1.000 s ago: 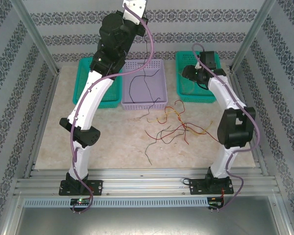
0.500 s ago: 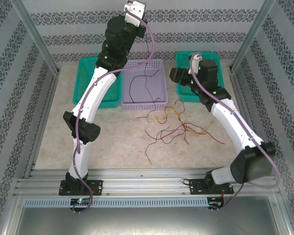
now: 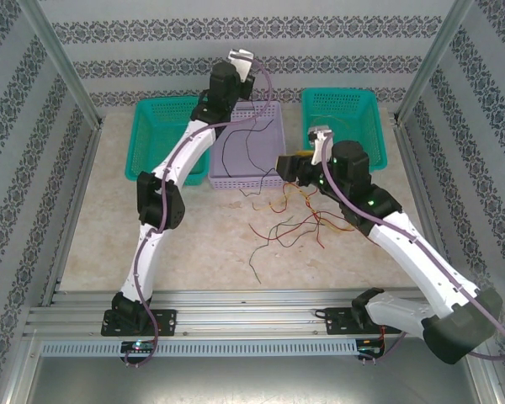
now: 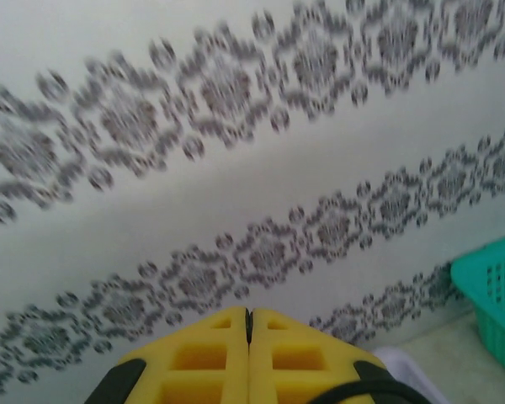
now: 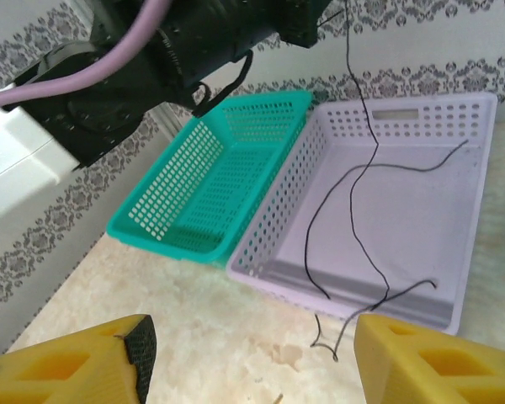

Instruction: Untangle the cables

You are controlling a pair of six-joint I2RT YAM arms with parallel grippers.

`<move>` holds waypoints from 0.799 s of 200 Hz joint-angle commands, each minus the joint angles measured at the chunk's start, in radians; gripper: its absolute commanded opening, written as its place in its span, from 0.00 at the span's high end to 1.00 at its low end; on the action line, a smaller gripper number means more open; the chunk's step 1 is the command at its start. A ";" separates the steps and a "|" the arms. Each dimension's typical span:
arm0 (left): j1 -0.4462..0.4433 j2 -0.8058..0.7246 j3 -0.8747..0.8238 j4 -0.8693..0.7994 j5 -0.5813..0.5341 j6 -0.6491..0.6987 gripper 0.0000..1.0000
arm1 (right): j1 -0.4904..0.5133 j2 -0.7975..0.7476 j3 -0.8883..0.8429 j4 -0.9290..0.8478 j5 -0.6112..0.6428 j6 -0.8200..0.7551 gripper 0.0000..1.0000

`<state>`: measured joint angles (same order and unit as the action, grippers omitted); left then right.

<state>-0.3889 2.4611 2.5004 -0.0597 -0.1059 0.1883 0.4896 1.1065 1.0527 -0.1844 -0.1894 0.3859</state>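
The cables (image 3: 301, 217) lie tangled on the table: thin red, yellow, orange and black wires. A black cable (image 5: 354, 160) hangs from above into the purple basket (image 5: 279, 220), and another black cable (image 5: 379, 296) lies in it and drapes over its front rim. My left gripper (image 4: 249, 324) is raised over that basket (image 3: 236, 175), near the back wall, jaws pressed together on the hanging black cable (image 3: 254, 114). My right gripper (image 5: 252, 370) is open, high over the table in front of the basket, with nothing between its fingers. It hovers at the tangle's far edge (image 3: 288, 165).
A teal basket (image 3: 151, 126) stands left of the purple one and another teal basket (image 3: 364, 109) to its right. A single black cable (image 3: 254, 254) trails toward the table's front. The left arm (image 3: 185, 156) spans the left side. Patterned walls enclose the table.
My right arm swung from the right teal basket up and left to the tangle's far edge. My left arm lowered and stretched toward the back wall, still over the purple basket.
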 commanded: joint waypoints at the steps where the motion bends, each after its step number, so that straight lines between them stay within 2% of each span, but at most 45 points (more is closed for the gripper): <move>1: -0.031 0.016 0.027 -0.064 -0.022 -0.037 1.00 | 0.025 -0.008 -0.035 -0.033 0.040 -0.007 0.36; 19: -0.045 0.008 -0.037 -0.074 -0.047 -0.053 0.97 | 0.037 -0.017 -0.060 -0.039 0.042 -0.008 0.36; 32: -0.048 -0.012 -0.119 -0.043 -0.061 -0.073 0.89 | 0.042 -0.036 -0.083 -0.040 0.045 -0.007 0.36; 81: -0.047 -0.086 -0.337 0.016 -0.070 -0.170 0.37 | 0.046 -0.093 -0.149 -0.087 0.053 0.001 0.35; 113: -0.048 -0.130 -0.375 -0.014 -0.068 -0.214 0.01 | 0.047 -0.130 -0.165 -0.131 0.082 0.022 0.34; 160: -0.041 -0.353 -0.544 0.087 -0.028 -0.297 0.00 | 0.059 -0.114 -0.157 -0.199 0.129 0.042 0.33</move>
<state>-0.4374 2.2929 2.0010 -0.0757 -0.1581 -0.0357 0.5350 0.9920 0.8997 -0.3317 -0.1192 0.3969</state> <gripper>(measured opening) 0.999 0.667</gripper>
